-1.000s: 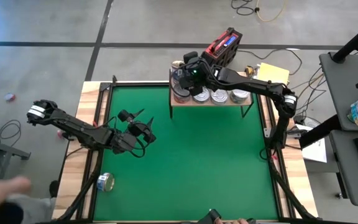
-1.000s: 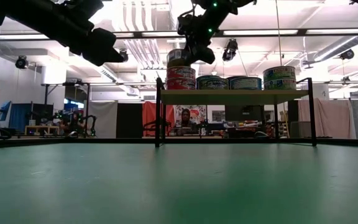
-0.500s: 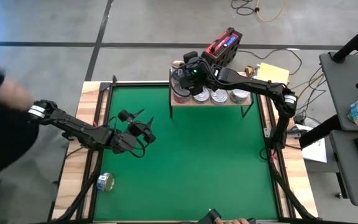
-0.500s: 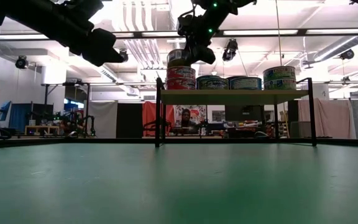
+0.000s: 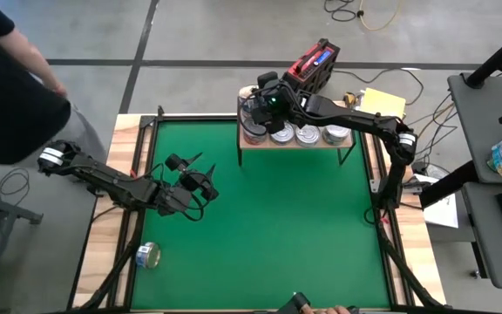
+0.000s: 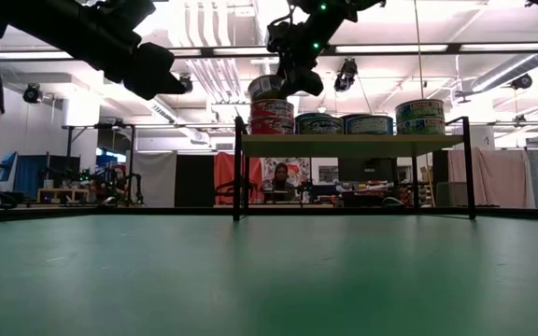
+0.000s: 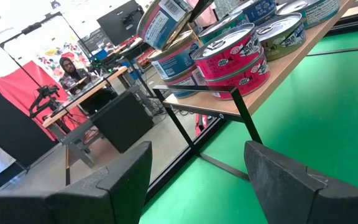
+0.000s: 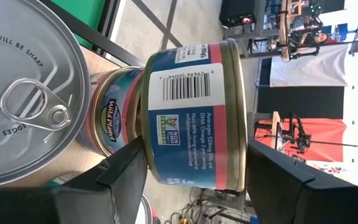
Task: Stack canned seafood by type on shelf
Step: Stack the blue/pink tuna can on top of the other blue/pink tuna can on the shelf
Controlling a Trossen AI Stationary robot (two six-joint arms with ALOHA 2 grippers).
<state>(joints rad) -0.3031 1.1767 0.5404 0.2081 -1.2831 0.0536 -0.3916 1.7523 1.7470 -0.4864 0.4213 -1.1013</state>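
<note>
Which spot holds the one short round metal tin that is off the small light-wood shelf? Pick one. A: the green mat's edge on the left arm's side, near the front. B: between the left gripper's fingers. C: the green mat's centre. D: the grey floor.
A: in the high view the stray round metal tin lies just inside the mat's left edge, near the front, far from the small light-wood shelf.

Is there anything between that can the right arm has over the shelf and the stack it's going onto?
Nothing visible. The right tool has the can tilted just above the stack at the shelf's end, with only air between.
</note>
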